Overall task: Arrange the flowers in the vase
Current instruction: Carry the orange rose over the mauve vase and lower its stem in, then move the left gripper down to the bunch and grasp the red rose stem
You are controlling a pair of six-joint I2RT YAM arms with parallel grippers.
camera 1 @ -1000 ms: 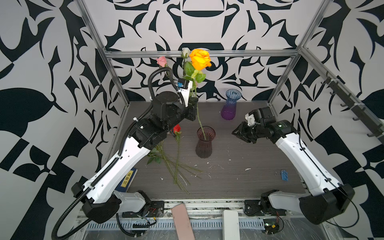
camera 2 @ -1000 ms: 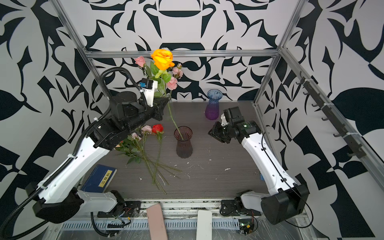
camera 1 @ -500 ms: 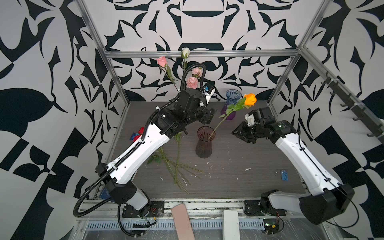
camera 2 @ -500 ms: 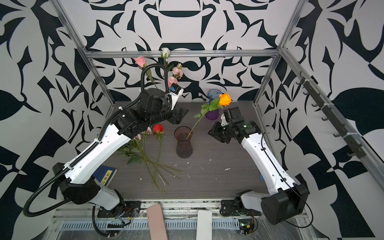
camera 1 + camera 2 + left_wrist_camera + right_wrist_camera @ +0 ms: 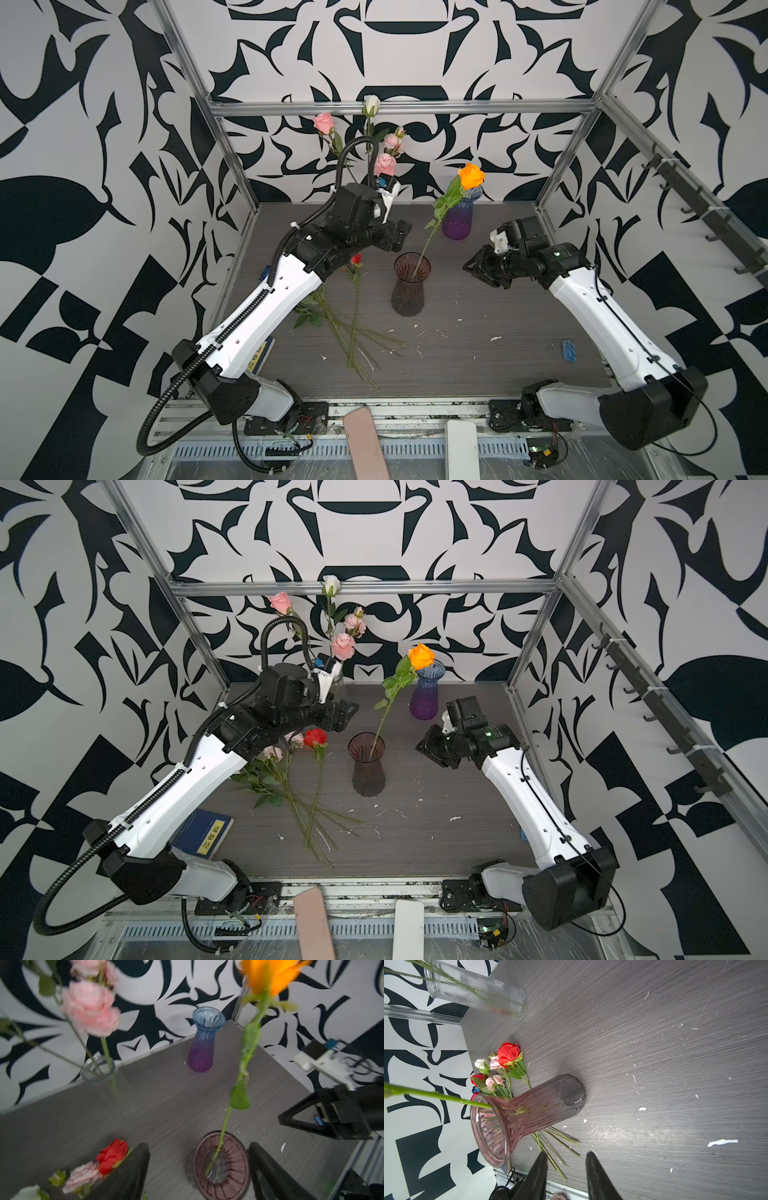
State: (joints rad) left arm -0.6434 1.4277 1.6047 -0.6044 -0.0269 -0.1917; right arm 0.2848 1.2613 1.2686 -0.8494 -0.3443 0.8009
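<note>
- While you scan both top views, you find the dark vase (image 5: 409, 291) (image 5: 368, 771) just below the middle of the frame. It stands upright on the grey table (image 5: 498, 353).
- Your orange rose (image 5: 471, 176) (image 5: 421, 656) stands in it. Its stem leans toward the upper right, so the bloom shows against the purple vase (image 5: 456, 222).
- Left of the dark vase, the loose flowers (image 5: 353, 324) (image 5: 299, 796) lie on the table. Their stems fan toward the lower centre, and the blooms are partly under your left arm.
- Your left gripper (image 5: 400, 235) (image 5: 345, 716) hangs up and left of the dark vase's mouth, its jaws spread wide and empty.
- Your right gripper (image 5: 478, 270) (image 5: 430, 748) points at the dark vase from the right and does not touch it.
- From the left wrist, you see the two fingers (image 5: 133, 1167) far apart with nothing between them. Beyond the gap are the dark vase's mouth and the rose stem.
- A red rose (image 5: 113, 1155) lies beside one finger. A clear vase (image 5: 97, 1070) with pink blooms stands by the wall.
- From the right wrist, you see the fingers (image 5: 537, 1169) partly apart and gripping nothing. The dark vase (image 5: 539, 1109) is ahead of them with the green stem in its mouth, and the loose flowers (image 5: 500, 1072) lie behind it.
</note>
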